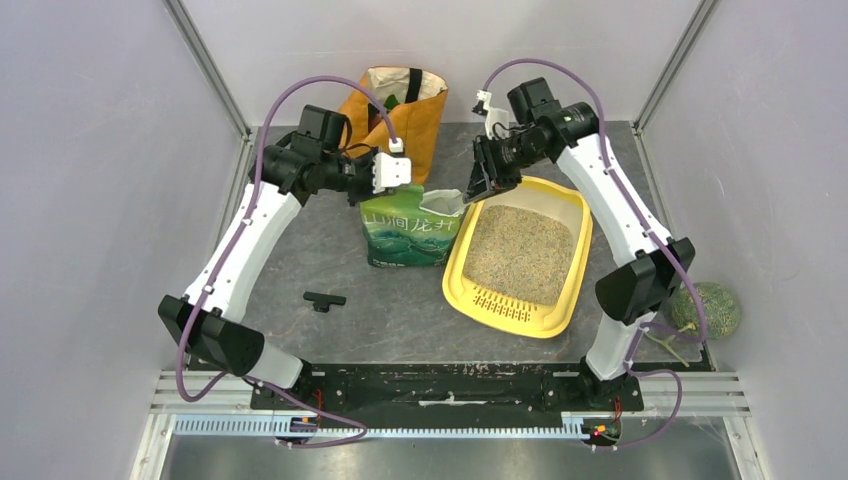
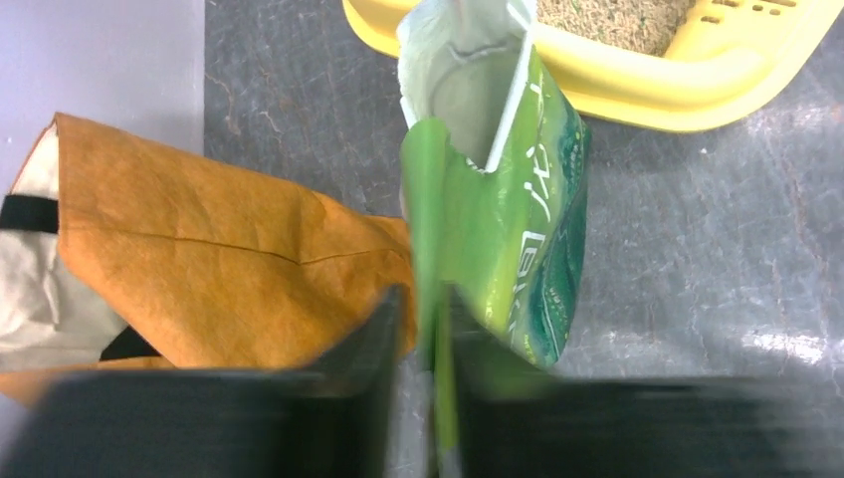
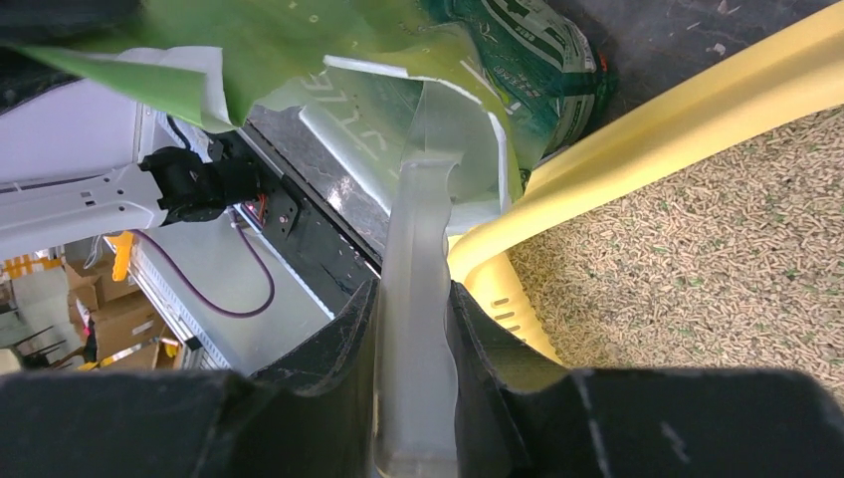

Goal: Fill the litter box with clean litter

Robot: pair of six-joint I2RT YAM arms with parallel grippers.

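The yellow litter box (image 1: 455, 270) lies right of centre with beige litter (image 1: 520, 252) spread across its floor; its rim (image 2: 637, 75) and its edge (image 3: 637, 149) show in the wrist views. The green litter bag (image 1: 410, 228) stands open beside the box's left edge. My left gripper (image 1: 392, 172) is opening on the bag's top left edge (image 2: 428, 229). My right gripper (image 1: 482, 185) is shut on the bag's top right corner (image 3: 418, 249), a pale strip between the jaws, over the box's far left corner.
An orange shopping bag (image 1: 400, 110) stands behind the litter bag, also in the left wrist view (image 2: 199, 259). A small black T-shaped part (image 1: 324, 299) lies on the mat at front left. A green melon (image 1: 708, 308) sits off the table's right edge.
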